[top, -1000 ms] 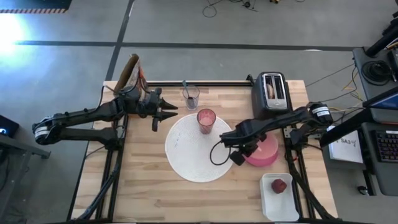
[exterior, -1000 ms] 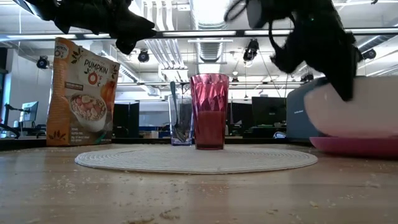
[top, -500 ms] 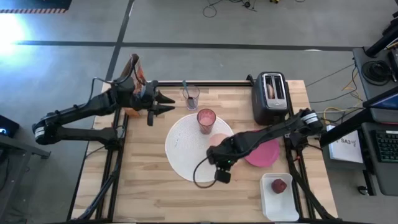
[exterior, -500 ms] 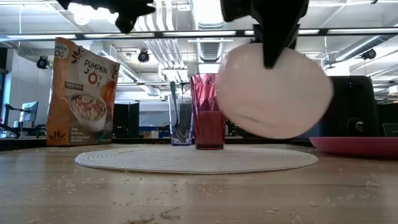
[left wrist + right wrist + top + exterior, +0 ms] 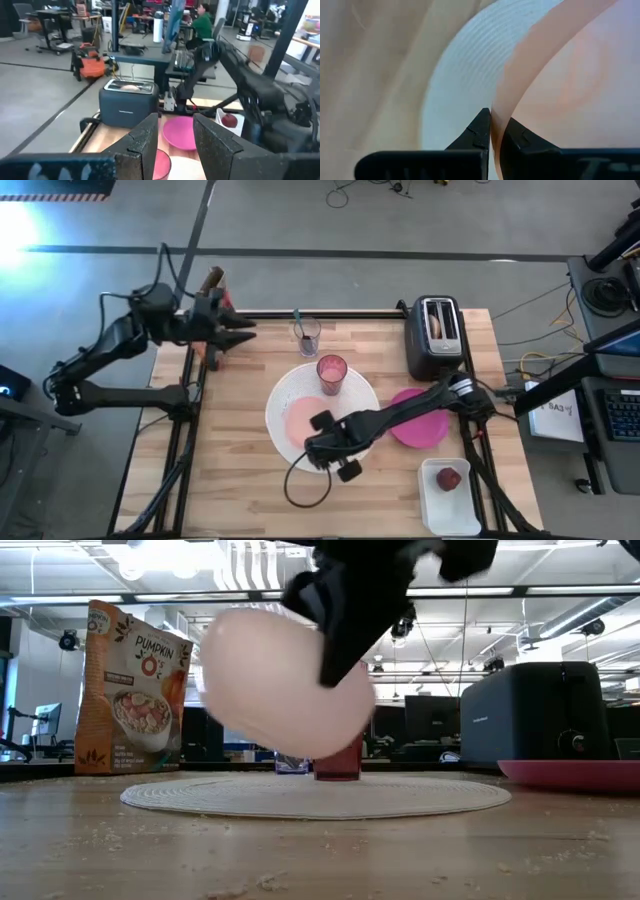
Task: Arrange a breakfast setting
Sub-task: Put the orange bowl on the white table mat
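From above, the right hand (image 5: 322, 442) grips the rim of the peach cereal bowl (image 5: 302, 418) over the white placemat (image 5: 290, 395) on the tabletop (image 5: 230, 480). The left hand (image 5: 228, 335) hangs by the far-left corner — fingers apart, holding nothing.

At table height, the bowl hangs clear above the placemat.

The right wrist view shows fingers (image 5: 481, 131) clenched on the rim.
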Robot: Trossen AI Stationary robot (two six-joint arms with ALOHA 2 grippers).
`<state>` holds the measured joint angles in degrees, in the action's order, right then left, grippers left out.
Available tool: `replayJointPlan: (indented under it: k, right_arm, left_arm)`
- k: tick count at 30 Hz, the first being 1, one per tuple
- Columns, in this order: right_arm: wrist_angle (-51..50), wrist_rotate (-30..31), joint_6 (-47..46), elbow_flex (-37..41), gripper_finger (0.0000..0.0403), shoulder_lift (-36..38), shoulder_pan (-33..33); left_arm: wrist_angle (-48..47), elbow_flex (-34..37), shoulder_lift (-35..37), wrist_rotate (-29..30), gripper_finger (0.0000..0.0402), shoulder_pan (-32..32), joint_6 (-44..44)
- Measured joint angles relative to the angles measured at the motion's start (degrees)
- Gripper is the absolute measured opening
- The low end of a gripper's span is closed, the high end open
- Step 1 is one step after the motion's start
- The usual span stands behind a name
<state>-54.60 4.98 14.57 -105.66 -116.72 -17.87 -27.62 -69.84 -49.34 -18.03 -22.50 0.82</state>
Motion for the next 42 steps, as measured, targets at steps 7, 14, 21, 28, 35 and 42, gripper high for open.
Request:
replayJointPlan:
  k: [7,14,21,28,35,42]
  right_arm:
    - [-6.2,5.7,15.0,-6.0,0.0009,-6.2,1.0]
    - [-6.1,5.8,21.5,-7.2,0.0009,-8.0,2.9]
    - [-2.8,5.7,22.2,-7.2,0.0009,-8.0,5.7]
    - [-2.4,5.3,22.5,-7.2,0.0009,-9.0,7.7]
    - [-0.2,4.9,22.9,-7.2,0.0009,-9.0,8.2]
    - [0.5,1.4,22.9,-7.2,0.0009,-9.1,8.3]
  left_arm:
    - [-3.7,0.1,2.6,1.1,0.0107,0.0,3.2]
    - [-3.9,1.1,3.4,3.8,0.0107,0.0,4.2]
    - [-3.9,1.4,2.8,4.6,0.0107,0.0,4.2]
    - [-3.9,1.4,2.2,5.5,0.0107,0.0,4.4]
    - [-3.9,1.4,1.9,5.6,0.0107,0.0,5.3]
    - [-3.8,1.4,1.8,5.7,0.0107,0.0,5.8]
